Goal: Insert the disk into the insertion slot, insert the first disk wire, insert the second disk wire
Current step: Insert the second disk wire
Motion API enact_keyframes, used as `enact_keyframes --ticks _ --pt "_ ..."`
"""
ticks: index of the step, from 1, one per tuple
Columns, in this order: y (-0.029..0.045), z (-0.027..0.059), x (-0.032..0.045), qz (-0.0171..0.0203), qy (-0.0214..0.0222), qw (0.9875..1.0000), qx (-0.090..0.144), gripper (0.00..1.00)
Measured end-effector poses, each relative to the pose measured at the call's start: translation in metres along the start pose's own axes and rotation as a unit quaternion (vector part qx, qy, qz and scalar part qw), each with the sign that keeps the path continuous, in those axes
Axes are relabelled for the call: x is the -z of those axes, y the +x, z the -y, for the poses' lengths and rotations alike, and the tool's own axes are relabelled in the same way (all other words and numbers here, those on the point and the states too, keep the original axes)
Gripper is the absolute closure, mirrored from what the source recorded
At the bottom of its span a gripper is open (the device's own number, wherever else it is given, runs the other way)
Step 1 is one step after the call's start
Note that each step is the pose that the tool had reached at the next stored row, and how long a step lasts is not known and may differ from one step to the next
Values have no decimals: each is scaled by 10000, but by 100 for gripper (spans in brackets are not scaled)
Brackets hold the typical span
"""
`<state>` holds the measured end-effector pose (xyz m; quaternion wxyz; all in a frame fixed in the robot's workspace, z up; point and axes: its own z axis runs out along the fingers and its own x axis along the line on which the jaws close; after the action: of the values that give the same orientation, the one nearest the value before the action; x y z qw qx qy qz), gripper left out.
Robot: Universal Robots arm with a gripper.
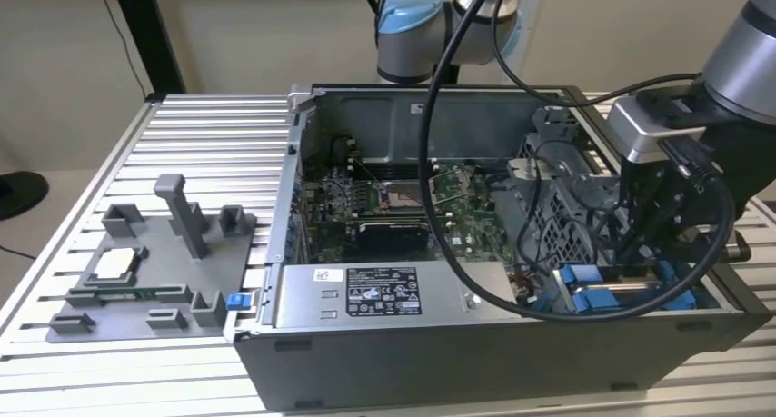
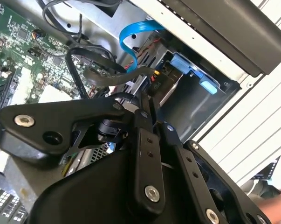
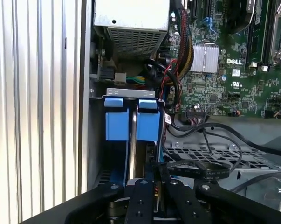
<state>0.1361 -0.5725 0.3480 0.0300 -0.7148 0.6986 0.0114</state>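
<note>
The disk (image 1: 597,288), in its blue carrier, sits inside the insertion slot (image 1: 631,301) at the case's 4 o'clock corner in the exterior view; in the first wrist view its two blue tabs (image 3: 131,119) stand side by side at the bay's mouth. The gripper (image 1: 645,253) hangs directly above that bay, its black fingers (image 3: 147,196) drawn close together at the drive's rear edge; whether they pinch a wire I cannot tell. A light-blue flat cable (image 2: 131,39) loops above the bay in the second wrist view, near black wires (image 2: 84,65).

The open computer case (image 1: 485,353) lies on a ribbed aluminium table (image 1: 206,126). Inside it, the green motherboard (image 1: 401,194) fills the centre and a grey power-supply box (image 1: 376,294) lies along 6 o'clock. At the table's 9 o'clock a grey fixture tray (image 1: 145,272) holds a small pale part (image 1: 115,264). Beige walls stand behind.
</note>
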Motion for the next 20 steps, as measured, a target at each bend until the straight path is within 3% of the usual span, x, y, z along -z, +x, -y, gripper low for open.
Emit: enact_keyframes --ticks 20 --pt "15 6 -77 -19 11 9998 -189 100"
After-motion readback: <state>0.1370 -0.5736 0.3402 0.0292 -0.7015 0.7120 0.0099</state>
